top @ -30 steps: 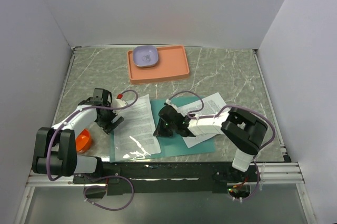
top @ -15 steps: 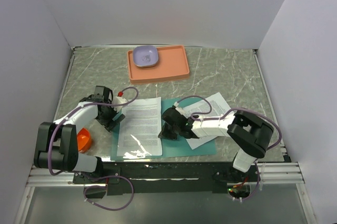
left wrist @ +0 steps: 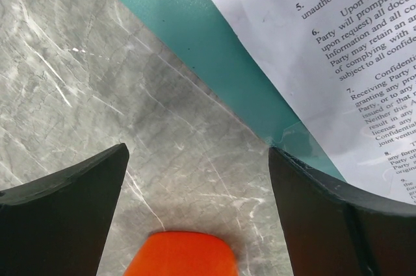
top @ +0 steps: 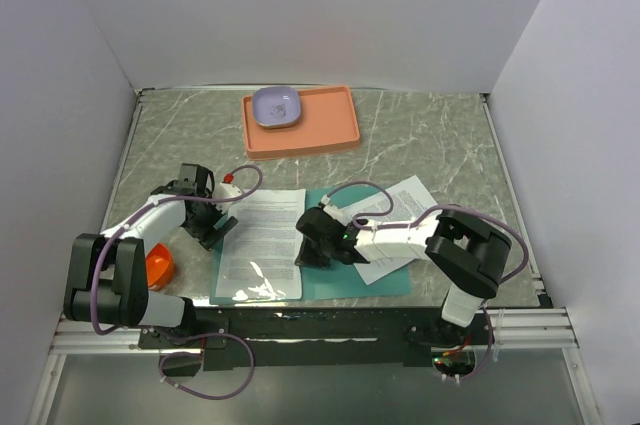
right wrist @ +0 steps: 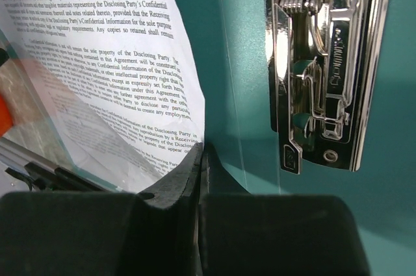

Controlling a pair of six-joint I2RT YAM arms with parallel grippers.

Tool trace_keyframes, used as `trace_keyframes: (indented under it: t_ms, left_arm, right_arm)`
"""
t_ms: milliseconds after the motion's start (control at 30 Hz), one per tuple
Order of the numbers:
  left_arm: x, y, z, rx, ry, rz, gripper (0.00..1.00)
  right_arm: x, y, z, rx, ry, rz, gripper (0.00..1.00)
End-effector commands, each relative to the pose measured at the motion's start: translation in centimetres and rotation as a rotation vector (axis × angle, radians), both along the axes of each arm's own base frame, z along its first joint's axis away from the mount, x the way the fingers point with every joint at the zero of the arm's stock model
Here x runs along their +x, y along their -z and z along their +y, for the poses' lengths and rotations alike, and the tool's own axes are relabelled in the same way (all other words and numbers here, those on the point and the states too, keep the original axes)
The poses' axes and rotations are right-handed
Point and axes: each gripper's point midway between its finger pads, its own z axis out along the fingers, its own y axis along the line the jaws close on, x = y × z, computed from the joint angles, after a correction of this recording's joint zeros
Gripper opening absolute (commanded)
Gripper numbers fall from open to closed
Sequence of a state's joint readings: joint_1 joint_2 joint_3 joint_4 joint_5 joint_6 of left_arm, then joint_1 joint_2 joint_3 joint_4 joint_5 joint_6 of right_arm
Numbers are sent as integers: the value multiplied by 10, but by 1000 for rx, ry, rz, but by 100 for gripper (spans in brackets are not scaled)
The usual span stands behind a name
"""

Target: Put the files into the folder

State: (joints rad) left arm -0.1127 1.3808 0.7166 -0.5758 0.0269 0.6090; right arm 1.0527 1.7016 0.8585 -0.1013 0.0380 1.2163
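Observation:
The teal folder (top: 350, 280) lies open and flat near the table's front edge. One printed sheet (top: 262, 240) lies on its left half. My right gripper (top: 308, 245) is shut on that sheet's right edge, low over the folder. The right wrist view shows the pinched sheet (right wrist: 104, 75), the folder (right wrist: 240, 62) and its metal fastener (right wrist: 325, 75) beside my gripper (right wrist: 201, 152). A second sheet (top: 400, 200) lies on the folder's right half, partly under my right arm. My left gripper (top: 213, 230) is open and empty at the folder's left edge (left wrist: 214, 49), over bare table (left wrist: 198, 178).
An orange object (top: 157, 267) sits left of the folder, just below my left gripper in the left wrist view (left wrist: 182, 253). An orange-pink tray (top: 320, 135) holding a lilac bowl (top: 276, 106) stands at the back. White walls enclose the table.
My right gripper shifted right, then back left with the sheet's edge in it, and the sheet moved with it. The left arm has hardly moved.

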Motion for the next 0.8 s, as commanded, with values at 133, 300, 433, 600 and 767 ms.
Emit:
trace_keyframes:
  t_ms: [133,300,433,600,767]
  left_arm:
    - [-3,4,-8,-37,10,0,96]
    - [-2,0,-7,-31,11,-18,96]
    - [2,-5,-6,-41,4,-27,96]
    - [3,-7,-4,-38,6,-29,96]
    - [3,-7,-2,-35,0,-30,95]
  right_arm:
    - [1,-4,12,4,-11,-3,0]
    - [5,-1,14,-20,-46,-27,0]
    - [11,-4,14,-33,-46,-45,0]
    - [9,-4,14,-32,-38,-27,0]
    - [3,-4,13,-25,-47,-19,0]
